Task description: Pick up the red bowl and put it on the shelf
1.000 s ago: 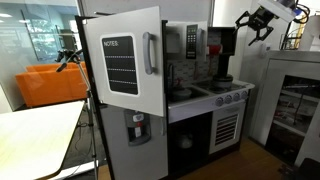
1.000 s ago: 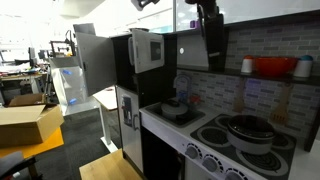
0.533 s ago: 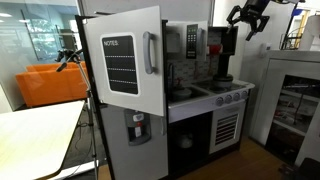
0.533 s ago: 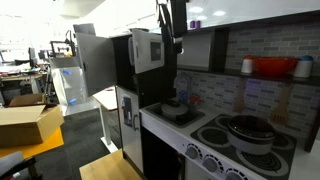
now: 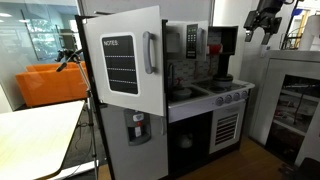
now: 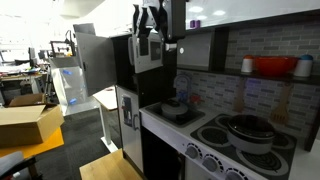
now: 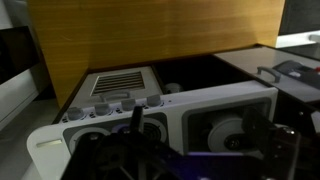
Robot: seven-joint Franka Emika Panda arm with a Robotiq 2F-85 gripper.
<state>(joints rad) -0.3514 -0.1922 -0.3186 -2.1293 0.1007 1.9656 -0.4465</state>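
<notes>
The red bowl (image 6: 275, 67) sits on a ledge against the brick backsplash, between small white shakers, above the toy stove. The shelf (image 5: 224, 42) is the dark niche above the stove of the white-and-grey toy kitchen. My gripper (image 5: 265, 18) hangs high above the kitchen's top, open and empty, far from the bowl. It also shows in an exterior view (image 6: 150, 20) in front of the microwave. In the wrist view my dark fingers (image 7: 195, 125) frame the stove burners from above; the bowl is out of that view.
A dark pot (image 6: 245, 130) stands on a stove burner (image 6: 215, 135). The fridge door with a NOTES board (image 5: 122, 62) stands open. A white cabinet (image 5: 290, 105) stands beside the kitchen. A cardboard box (image 6: 22, 125) lies on the floor.
My gripper has stayed high above the kitchen and shifted sideways, leftwards to in front of the microwave in an exterior view. It stays open and empty. The bowl has not moved.
</notes>
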